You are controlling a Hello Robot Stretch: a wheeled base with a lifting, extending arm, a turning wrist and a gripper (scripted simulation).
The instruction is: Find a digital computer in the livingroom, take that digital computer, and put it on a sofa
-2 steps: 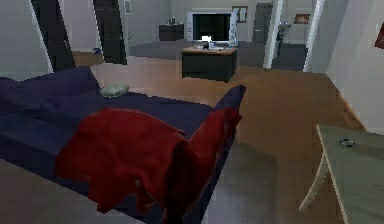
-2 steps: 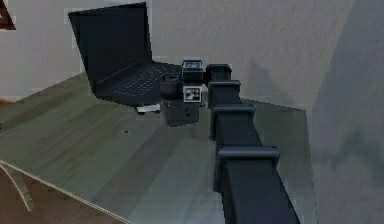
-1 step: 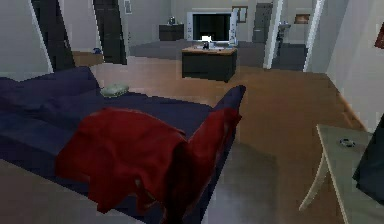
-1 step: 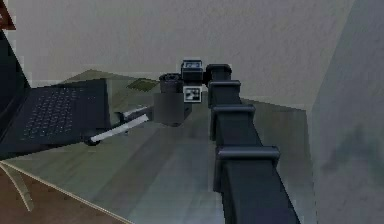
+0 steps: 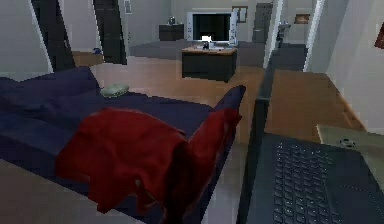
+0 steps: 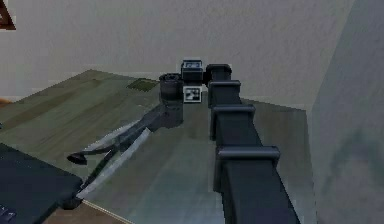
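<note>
Two small white squares (image 6: pixel 190 95) with black marks sit at the far end of the arm (image 6: pixel 245 160) (patterns, not letters I can read). Left of them the tool (image 6: pixel 82 172) slants down over the greenish surface (image 6: pixel 90 100) toward the arm side view's lower left. Its thin fingers (image 6: pixel 120 140) end near the edge of the laptop (image 6: pixel 28 188), which is up off that surface and reaches out past its edge. I cannot tell whether the fingers are spread or pressed together, nor whether the tool touches or holds anything.

In the forward view the laptop (image 5: pixel 310 180) takes the lower right, keyboard up, with its dark screen (image 5: pixel 262 115) rising edge-on at its left. Just beyond it is a patch of the surface (image 5: pixel 350 135). Left of the laptop stands a dark blue sofa (image 5: pixel 50 110). A red blanket (image 5: pixel 130 150) is draped over its seat and arm, and a small pale green thing (image 5: pixel 115 90) lies on the seat. Farther off, a low cabinet (image 5: pixel 210 65) stands before a television (image 5: pixel 212 25).
</note>
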